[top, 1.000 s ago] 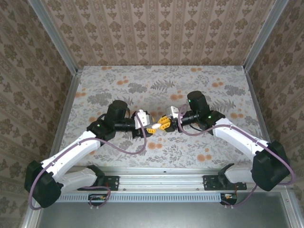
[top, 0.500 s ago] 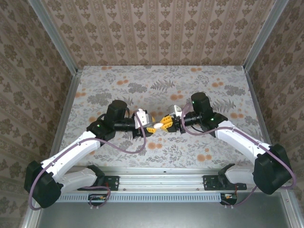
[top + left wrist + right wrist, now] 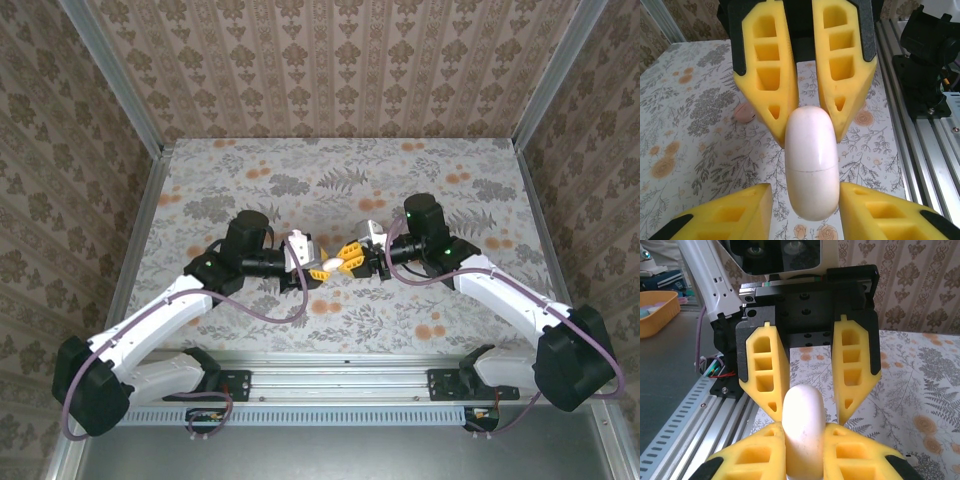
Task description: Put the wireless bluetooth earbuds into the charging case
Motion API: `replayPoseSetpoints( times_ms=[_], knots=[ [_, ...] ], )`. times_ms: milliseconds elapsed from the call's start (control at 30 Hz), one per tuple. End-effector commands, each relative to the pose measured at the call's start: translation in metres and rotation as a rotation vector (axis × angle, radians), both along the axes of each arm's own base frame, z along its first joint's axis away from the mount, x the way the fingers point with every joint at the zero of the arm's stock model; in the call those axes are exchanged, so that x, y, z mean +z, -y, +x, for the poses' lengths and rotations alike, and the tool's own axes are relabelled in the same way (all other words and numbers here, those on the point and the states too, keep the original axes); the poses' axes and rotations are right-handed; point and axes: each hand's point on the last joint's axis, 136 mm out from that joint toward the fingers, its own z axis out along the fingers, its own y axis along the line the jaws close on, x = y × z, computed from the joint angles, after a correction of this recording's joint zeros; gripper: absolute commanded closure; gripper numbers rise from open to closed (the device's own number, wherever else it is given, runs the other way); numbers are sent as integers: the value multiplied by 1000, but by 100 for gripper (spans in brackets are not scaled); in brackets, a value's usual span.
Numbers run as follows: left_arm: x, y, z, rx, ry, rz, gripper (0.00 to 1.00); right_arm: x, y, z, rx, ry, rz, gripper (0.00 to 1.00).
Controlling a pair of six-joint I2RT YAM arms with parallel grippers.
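The white oval charging case hangs lid-closed above the table between the two grippers, which face each other at the table's middle. My right gripper is shut on one end of the case, both yellow fingers pressed against its sides. My left gripper straddles the other end, and a thin gap shows on one side, so it is open.
The floral tabletop stretches behind the grippers to the patterned back wall. An aluminium rail and the arm bases run along the near edge. A metal frame borders the table's sides.
The left jaws have narrowed around the case's end. The right arm has shifted slightly right, still gripping the case.
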Motion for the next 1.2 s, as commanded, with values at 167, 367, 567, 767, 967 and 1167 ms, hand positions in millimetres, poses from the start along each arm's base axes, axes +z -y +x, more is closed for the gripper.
replayPoseSetpoints(
  times_ms=[167, 367, 567, 767, 967, 1167],
  knots=[
    [11, 7, -4, -50, 4, -36, 55, 5, 1, -9, 35, 25, -14, 86],
    [11, 8, -5, -62, -10, -26, 55, 1, 1, -11, 36, 47, -64, 86],
    [9, 9, -6, -69, -12, -20, 55, 1, -2, -14, 50, 59, -84, 86],
    [8, 10, -7, -72, -16, -15, 56, 1, -7, -16, 67, 69, -96, 86],
    [7, 10, -9, -81, -20, -5, 60, 2, -10, -16, 73, 75, -98, 86],
    [6, 10, -10, -85, -20, -3, 66, 1, -11, -16, 77, 73, -103, 86]
  ],
)
